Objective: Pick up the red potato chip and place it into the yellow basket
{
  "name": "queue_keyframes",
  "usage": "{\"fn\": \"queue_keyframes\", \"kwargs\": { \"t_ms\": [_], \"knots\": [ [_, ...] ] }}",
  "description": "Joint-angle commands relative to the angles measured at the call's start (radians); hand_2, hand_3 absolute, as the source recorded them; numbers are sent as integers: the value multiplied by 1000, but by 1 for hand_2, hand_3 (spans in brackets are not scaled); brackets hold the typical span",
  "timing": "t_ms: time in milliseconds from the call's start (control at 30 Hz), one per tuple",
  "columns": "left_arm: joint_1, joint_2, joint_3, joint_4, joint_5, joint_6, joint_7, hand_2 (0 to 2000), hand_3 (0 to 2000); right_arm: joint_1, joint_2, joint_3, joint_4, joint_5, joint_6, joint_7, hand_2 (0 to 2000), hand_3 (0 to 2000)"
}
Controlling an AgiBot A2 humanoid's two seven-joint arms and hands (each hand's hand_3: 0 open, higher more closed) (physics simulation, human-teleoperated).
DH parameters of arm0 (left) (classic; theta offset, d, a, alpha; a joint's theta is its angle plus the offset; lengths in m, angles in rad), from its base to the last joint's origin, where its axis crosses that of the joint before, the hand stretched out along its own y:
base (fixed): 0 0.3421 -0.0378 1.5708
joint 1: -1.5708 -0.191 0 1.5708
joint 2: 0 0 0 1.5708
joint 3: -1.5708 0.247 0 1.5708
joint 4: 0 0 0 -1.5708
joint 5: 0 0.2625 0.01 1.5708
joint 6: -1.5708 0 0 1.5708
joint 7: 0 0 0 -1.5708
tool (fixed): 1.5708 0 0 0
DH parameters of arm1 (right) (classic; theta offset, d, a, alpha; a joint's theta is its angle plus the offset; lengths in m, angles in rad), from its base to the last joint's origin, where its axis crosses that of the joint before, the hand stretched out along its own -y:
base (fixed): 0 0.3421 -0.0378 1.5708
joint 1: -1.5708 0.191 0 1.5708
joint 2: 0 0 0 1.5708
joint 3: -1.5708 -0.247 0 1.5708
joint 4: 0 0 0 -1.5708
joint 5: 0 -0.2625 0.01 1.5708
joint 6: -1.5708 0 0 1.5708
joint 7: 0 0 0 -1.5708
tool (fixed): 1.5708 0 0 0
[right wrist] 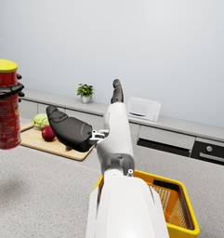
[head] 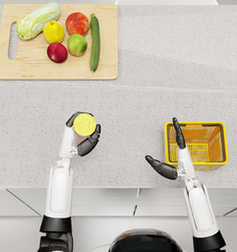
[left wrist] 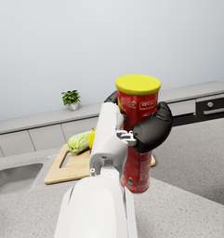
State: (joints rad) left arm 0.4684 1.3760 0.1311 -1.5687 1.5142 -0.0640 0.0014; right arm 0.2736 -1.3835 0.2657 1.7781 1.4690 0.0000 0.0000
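Left hand (head: 84, 133) wrapped around the red potato chip can (left wrist: 137, 135), dark fingers closed on its body just under the yellow lid (head: 84, 124). Can upright; in the left wrist view its base clears the speckled counter (head: 154, 64), and the right wrist view shows a soft shadow on the counter beneath it, so it is lifted, not resting. From above only the lid shows, framed by the fingers.

Right hand (head: 171, 155) holds nothing: fingers spread, one long finger (head: 179, 134) pointing away from the robot, thumb angled off toward the left hand. It hangs at the near corner of the yellow basket (head: 223, 140); the outstretched finger overlaps the basket's far rim from above (whether it touches the rim or floats over it, cannot tell from these angles). Basket sits on the counter just outboard of the right hand, well apart from the left hand and the can.

Farther out, beyond the left hand, a wooden cutting board (head: 21, 69) lies flat on the counter. On it: a pale green cabbage (head: 38, 19), a yellow fruit (head: 53, 32), a red-orange fruit (head: 77, 22), a green fruit (head: 76, 44), a dark red fruit (head: 57, 52), and a cucumber (head: 95, 42) laid along the edge nearest the basket side.

Farthest back, seen from the wrists: a small potted plant (left wrist: 71, 99) on a rear ledge, a sink (left wrist: 13, 176) set in the counter beside the board, a white appliance (right wrist: 142, 109) and a dark oven front (right wrist: 211, 152).
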Motion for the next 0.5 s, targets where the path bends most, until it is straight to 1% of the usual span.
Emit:
{"fn": "queue_keyframes", "kwargs": {
  "t_ms": [33, 67, 167, 267, 367, 400, 500],
  "knots": [
    [94, 61, 97, -171, 0, -2, -1, 2000, 2000, 49, -50, 125, -21, 0, 0, 0, 0, 0],
    [102, 74, 119, -178, 0, -4, -2, 2000, 2000, 58, -55, 143, -25, 0, 0, 0, 0, 0],
    [111, 105, 220, -217, -1, -9, -4, 2000, 2000, 109, -102, 150, -65, 0, 0, 0, 0, 0],
    [113, 127, 313, -202, -1, -16, -6, 2000, 2000, 138, -131, 167, -84, 0, 0, 0, 0, 0],
    [98, 124, 356, -213, -1, -19, -8, 2000, 2000, 157, -149, 155, -97, 0, 0, 0, 0, 0],
    [89, 118, 366, -218, 1, -22, -5, 2000, 2000, 161, -151, 152, -100, 1, -12, 0, 0, 0],
    [62, 90, 396, -253, 4, -18, -3, 2000, 2000, 185, -164, 149, -108, 2, -11, -1, 0, 0]
  ]
}}
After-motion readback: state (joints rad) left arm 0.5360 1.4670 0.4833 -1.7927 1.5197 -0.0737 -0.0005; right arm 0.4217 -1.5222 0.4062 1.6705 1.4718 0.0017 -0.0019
